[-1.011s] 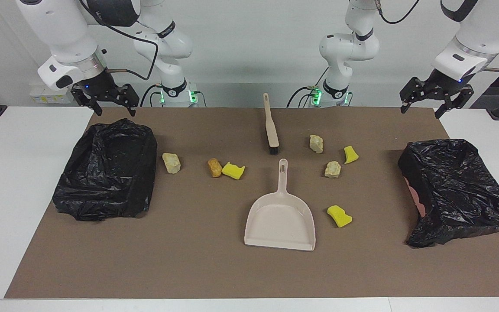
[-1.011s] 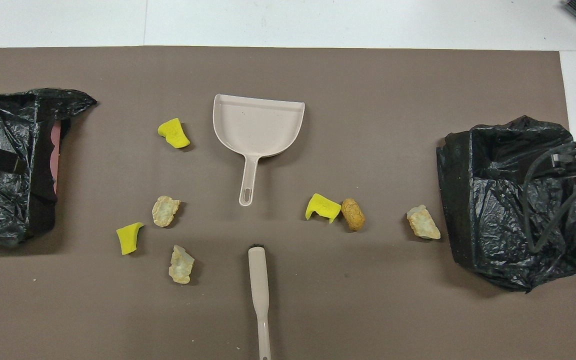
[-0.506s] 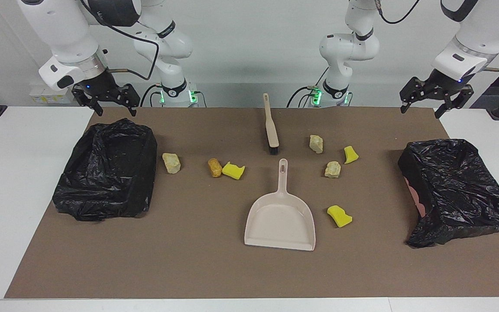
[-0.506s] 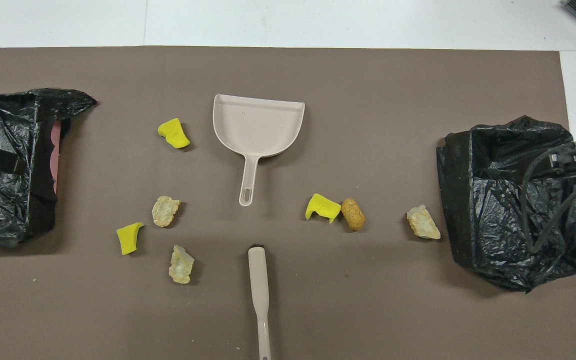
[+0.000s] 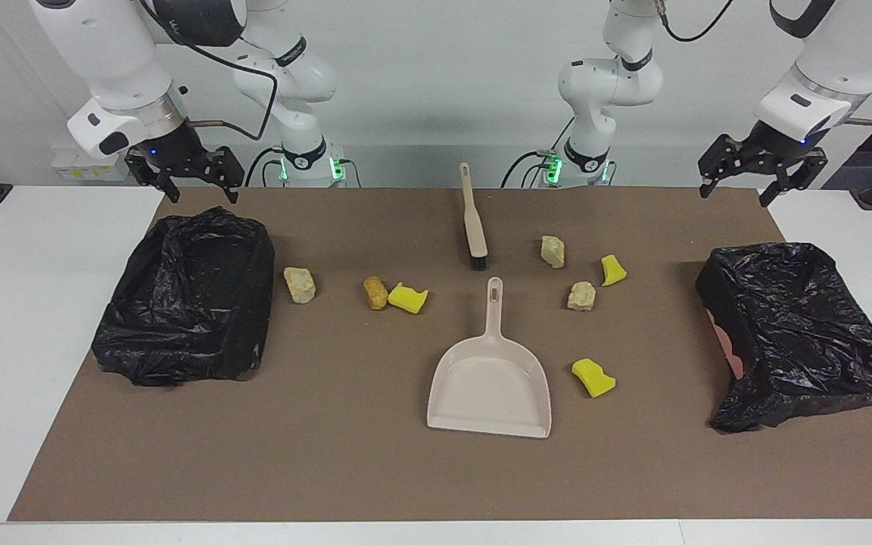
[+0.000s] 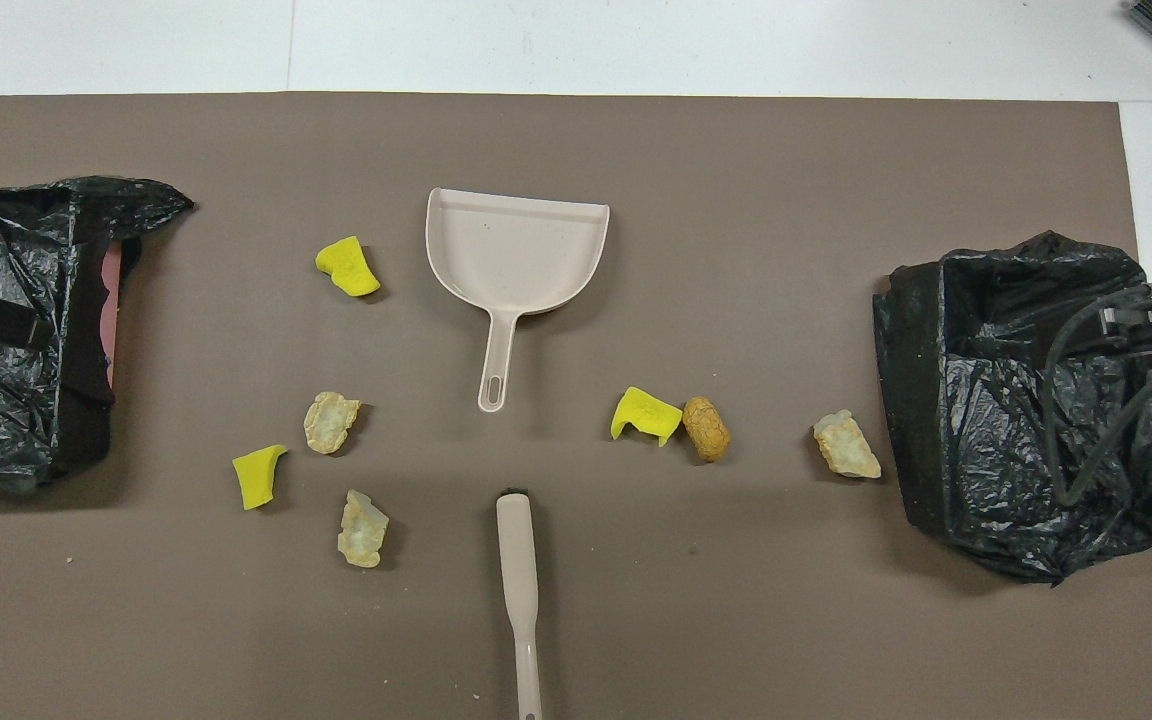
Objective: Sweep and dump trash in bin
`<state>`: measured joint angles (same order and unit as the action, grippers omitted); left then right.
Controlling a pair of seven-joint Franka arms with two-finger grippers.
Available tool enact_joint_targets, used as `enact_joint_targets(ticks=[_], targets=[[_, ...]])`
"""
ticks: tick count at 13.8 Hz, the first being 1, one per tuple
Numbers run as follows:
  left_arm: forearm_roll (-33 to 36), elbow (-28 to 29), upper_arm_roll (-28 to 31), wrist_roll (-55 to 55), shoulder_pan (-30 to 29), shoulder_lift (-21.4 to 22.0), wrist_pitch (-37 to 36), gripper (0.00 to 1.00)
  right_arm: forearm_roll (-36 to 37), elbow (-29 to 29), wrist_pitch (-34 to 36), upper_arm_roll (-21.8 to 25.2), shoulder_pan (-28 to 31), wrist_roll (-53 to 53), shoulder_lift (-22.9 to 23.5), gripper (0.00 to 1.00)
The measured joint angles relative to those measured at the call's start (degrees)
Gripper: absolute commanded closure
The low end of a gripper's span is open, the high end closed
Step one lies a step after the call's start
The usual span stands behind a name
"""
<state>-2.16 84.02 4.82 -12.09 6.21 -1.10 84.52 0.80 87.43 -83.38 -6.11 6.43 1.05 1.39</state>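
The trash lies scattered on the brown mat (image 5: 345, 469): yellow sponge pieces (image 5: 408, 298) (image 5: 612, 269) (image 5: 593, 377), pale rocky chunks (image 5: 300, 284) (image 5: 553, 250) (image 5: 581, 296) and an orange-brown lump (image 5: 375, 292). A beige dustpan (image 5: 490, 382) (image 6: 516, 250) rests in the middle, handle toward the robots. The beige brush (image 5: 474, 219) (image 6: 519, 590) lies nearer the robots. One black-bagged bin (image 5: 186, 295) (image 6: 1026, 400) sits at the right arm's end, another (image 5: 799, 333) (image 6: 16, 330) at the left arm's end. My right gripper (image 5: 201, 191) hangs open above its bin's near edge. My left gripper (image 5: 735, 195) hangs open high above its bin. Both hold nothing.
White tabletop (image 5: 35, 303) borders the mat at both ends. The arm bases (image 5: 307, 163) (image 5: 583, 163) stand at the mat's near edge. A cable (image 6: 1096, 400) from the right arm hangs over its bin.
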Motion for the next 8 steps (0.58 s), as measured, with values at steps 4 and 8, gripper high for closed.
enact_joint_targets(ticks=[4,8], targets=[[-0.03,2.07,-2.28,0.13,0.14,1.23,-0.18,0.0,0.17,0.0,0.0,-0.06,-0.08,-0.02,0.0,0.0],[-0.05,11.3,-8.6,7.4,0.26,6.13,4.82,0.0,0.76,-0.32,0.25,-0.22,-0.09,-0.21,0.1,0.0]])
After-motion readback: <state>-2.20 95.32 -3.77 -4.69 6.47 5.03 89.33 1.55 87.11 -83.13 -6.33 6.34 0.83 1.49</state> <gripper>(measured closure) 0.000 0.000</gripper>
